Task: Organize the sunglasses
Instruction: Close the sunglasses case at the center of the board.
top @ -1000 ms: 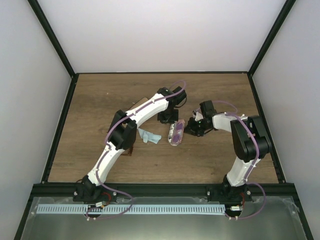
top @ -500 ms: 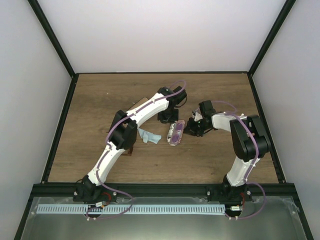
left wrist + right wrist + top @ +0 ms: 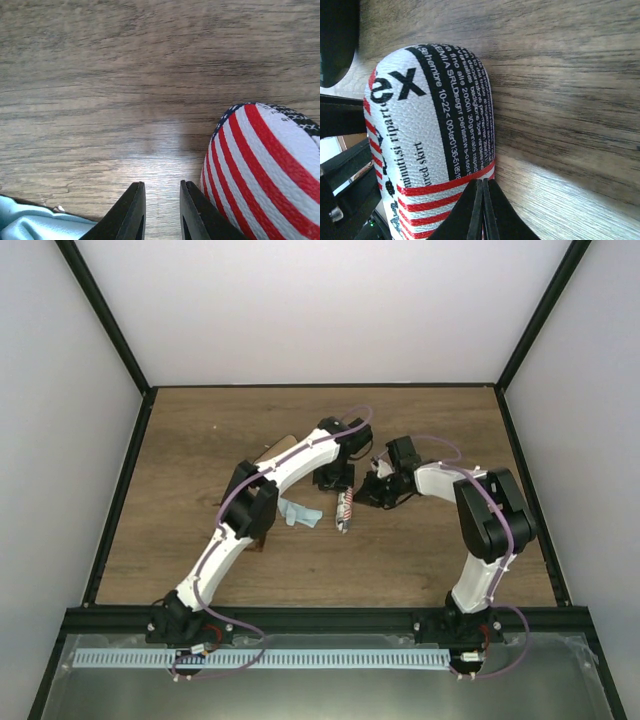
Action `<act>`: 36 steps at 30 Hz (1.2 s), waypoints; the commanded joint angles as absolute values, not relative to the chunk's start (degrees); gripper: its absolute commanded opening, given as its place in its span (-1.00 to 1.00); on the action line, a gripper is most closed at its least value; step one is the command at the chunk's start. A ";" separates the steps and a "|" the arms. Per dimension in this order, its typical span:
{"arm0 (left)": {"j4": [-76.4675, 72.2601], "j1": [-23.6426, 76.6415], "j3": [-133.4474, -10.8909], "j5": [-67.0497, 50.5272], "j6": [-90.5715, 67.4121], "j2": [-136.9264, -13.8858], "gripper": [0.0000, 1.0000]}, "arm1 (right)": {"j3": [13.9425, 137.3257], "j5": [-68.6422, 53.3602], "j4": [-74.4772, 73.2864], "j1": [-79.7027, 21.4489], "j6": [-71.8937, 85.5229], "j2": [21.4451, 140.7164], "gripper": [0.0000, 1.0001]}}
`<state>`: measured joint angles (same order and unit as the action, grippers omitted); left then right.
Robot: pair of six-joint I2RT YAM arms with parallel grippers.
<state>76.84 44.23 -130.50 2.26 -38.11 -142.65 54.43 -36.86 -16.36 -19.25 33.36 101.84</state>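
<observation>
While the red-and-white striped oval glasses case with black print lies on the brown wood-grain counter, the right fingers are pressed together, their tips against its striped edge. The left fingers stand slightly apart just beside the case, pinching nothing, with a crumpled light blue cloth near them. Where the sunglasses are cannot be told from these views.

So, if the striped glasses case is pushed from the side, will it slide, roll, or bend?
The striped case probably keeps its shape, since it looks like a firm, rounded shell. Its curved sides suggest it may rock or roll rather than slide flat on the wooden table. Its pebbled skin, clear in the right wrist view, should be grippy rather than slippery.
</observation>
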 commanded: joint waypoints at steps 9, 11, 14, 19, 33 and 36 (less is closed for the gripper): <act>73.22 46.23 -131.81 -2.54 -38.02 -144.52 -0.47 | 58.32 -40.67 -14.22 -22.06 33.14 102.04 -0.95; 72.54 45.74 -130.15 -2.05 -37.81 -143.23 -0.42 | 58.15 -40.09 -14.58 -20.89 33.10 101.26 -0.87; 71.00 45.08 -127.02 -1.59 -37.88 -141.20 -0.35 | 57.44 -38.47 -15.40 -18.62 32.86 99.61 -0.59; 66.82 44.38 -124.17 -1.71 -38.19 -137.60 -0.29 | 58.12 -36.67 -17.75 -17.04 31.16 96.89 -0.40; 61.79 42.55 -120.65 -3.18 -38.66 -134.41 -0.28 | 61.14 -31.94 -28.41 -17.97 27.60 90.80 0.52; 61.48 42.44 -120.78 -3.71 -38.72 -134.55 -0.29 | 60.91 -31.03 -30.39 -18.49 30.01 90.44 0.52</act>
<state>64.29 42.37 -121.43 -1.63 -37.87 -135.79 58.54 -31.62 -26.06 -17.23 28.97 92.18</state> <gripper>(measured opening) 0.357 0.758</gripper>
